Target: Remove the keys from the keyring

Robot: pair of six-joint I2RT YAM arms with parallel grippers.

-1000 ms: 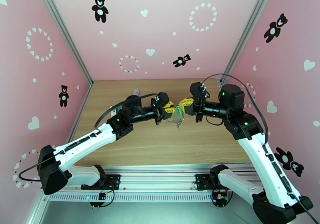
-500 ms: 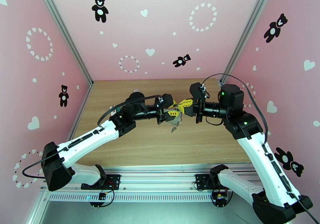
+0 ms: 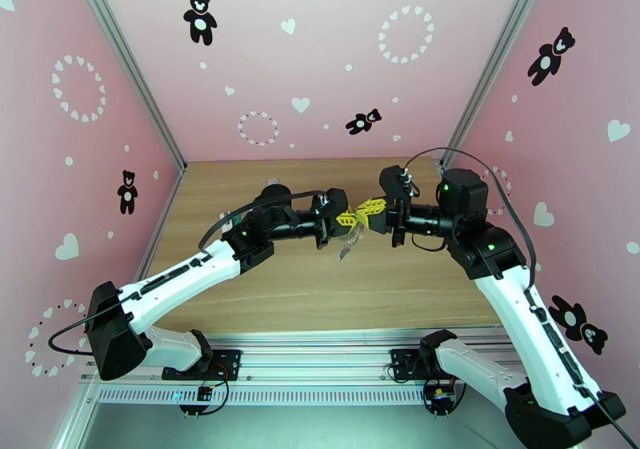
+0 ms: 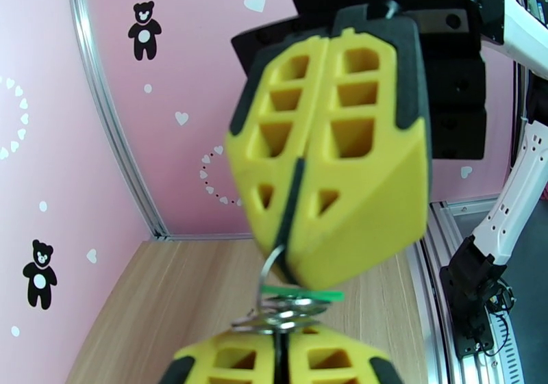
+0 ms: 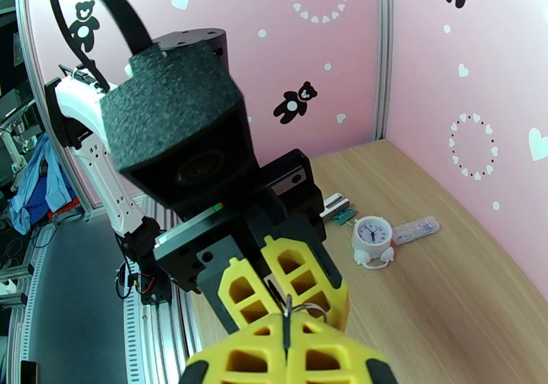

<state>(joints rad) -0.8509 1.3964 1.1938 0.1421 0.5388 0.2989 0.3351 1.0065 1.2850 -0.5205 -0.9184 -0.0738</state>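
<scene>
While the left gripper is clamped shut on the silvery rings of the keyring, the right gripper, tip to tip with it, pinches that keyring's thin wire loop. Flat between both sets of tips lies the green key. Wooden table lies below, with a small white clock well apart from both grippers.

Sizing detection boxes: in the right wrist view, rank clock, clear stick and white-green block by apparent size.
1. clock
2. clear stick and white-green block: these look about alike, so not ranked.
</scene>
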